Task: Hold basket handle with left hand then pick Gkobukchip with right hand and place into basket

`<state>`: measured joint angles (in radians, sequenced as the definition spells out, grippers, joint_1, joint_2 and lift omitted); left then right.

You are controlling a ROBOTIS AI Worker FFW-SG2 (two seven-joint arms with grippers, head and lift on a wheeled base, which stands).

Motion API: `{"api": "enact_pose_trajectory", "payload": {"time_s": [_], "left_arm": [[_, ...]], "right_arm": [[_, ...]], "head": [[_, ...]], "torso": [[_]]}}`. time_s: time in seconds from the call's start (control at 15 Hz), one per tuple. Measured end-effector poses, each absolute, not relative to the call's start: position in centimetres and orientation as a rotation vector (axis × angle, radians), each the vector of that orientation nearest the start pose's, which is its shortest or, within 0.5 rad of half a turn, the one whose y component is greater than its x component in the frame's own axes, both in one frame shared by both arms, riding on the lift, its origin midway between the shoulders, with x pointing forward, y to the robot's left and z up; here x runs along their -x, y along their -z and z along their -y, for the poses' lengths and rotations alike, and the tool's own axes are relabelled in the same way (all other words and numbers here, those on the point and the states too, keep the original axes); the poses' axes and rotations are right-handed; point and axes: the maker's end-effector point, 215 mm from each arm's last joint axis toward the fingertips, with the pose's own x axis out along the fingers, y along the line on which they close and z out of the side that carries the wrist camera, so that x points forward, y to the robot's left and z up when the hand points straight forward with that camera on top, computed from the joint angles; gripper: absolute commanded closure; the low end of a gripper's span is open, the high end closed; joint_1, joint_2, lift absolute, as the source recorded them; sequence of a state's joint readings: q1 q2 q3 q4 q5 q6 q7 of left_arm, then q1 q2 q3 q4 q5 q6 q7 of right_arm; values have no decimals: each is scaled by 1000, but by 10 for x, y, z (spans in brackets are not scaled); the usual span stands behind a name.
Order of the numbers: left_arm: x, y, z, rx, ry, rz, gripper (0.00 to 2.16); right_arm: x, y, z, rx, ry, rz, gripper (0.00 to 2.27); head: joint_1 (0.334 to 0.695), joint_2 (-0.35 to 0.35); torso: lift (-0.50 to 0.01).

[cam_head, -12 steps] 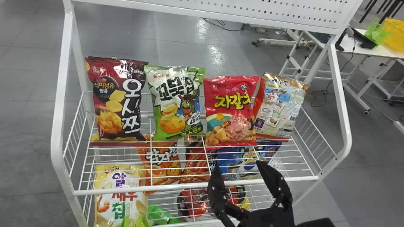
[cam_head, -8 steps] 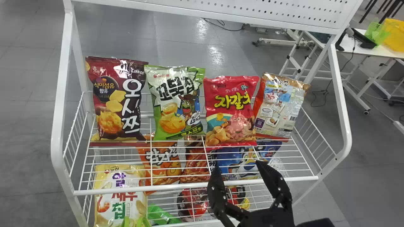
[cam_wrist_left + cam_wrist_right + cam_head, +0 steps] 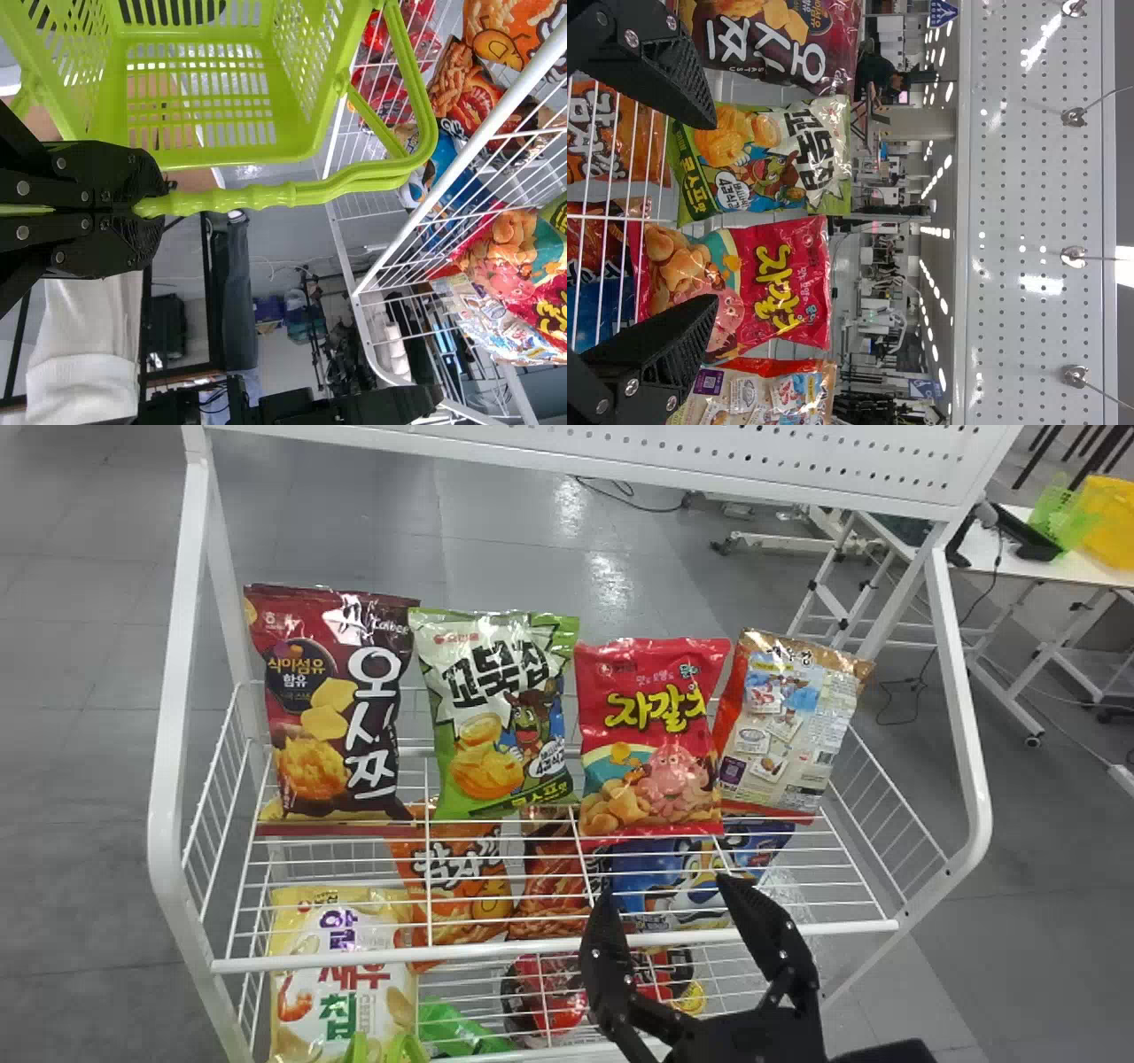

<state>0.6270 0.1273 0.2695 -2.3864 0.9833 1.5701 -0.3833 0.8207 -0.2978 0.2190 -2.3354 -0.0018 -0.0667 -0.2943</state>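
Closely beside Gkobukchip (image 3: 498, 717), maroon bag (image 3: 332, 708), red bag (image 3: 651, 735)

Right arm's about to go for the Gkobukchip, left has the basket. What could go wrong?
The right gripper's span faces both Gkobukchip and the red snack bag; going straight in might snag the red one.

The left gripper holds the basket only by its handle, so it may swing when loaded.

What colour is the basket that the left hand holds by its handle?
Lime green; the basket shows best in the left wrist view.
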Motion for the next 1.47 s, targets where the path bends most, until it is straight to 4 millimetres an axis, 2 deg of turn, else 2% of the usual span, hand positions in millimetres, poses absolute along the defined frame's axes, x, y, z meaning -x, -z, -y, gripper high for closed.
{"api": "enact_pose_trajectory", "payload": {"time_s": [0.27, 0.67, 1.0, 1.2, 1.47], "left_arm": [[-167, 408, -66, 791, 844, -1168, 1706], [-170, 412, -74, 782, 819, -1168, 1706], [-181, 417, -74, 764, 815, -1167, 1703], [-184, 420, -75, 765, 814, -1171, 1706], [-185, 423, -76, 760, 816, -1178, 1706]], "right_arm": [[-369, 312, 157, 68, -93, -31, 124], [-437, 337, 122, 109, -132, -77, 127], [-492, 348, 91, 107, -155, -90, 127], [-521, 348, 81, 112, -158, -81, 127], [-539, 334, 81, 108, -139, -56, 127]], "head": [[695, -220], [695, -96], [695, -40], [695, -12], [695, -8]], "torso": [[-32], [-32], [-32], [-32], [-32]]}}
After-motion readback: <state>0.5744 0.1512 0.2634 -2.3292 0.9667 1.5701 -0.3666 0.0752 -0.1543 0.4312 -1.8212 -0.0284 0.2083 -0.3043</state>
